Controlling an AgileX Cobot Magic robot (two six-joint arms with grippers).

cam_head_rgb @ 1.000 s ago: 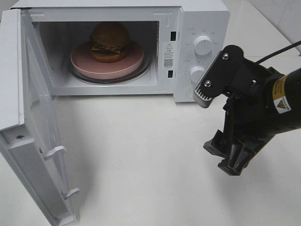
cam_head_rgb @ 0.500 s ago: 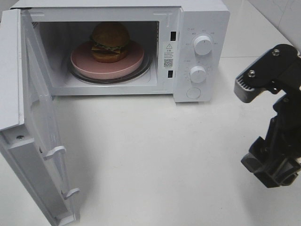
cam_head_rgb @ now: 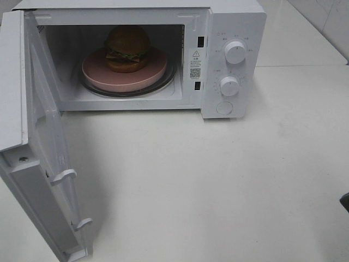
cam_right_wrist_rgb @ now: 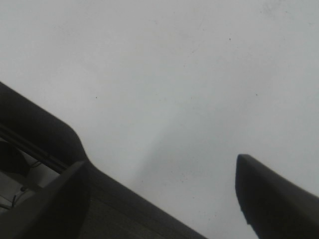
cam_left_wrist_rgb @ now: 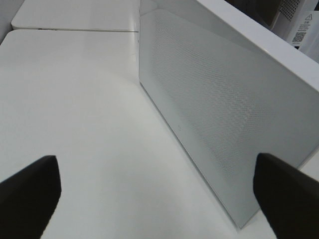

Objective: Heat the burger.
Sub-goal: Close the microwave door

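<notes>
Right gripper (cam_right_wrist_rgb: 162, 164) withdrawn, glossy round burger (cam_head_rgb: 127, 48)

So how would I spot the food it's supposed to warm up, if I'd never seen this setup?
Find the boxy white microwave oven at the back of the white table, its door swung open to the left. Inside sits a wide, flat, round pink plate, and the round burger stands on it. Its tall brown bun and layered filling set it apart from the plain, wider plate.

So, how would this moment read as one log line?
round golden-brown burger: on round pink plate inside white microwave | microwave door: open | left gripper: open, facing door | right gripper: open, over table
</notes>
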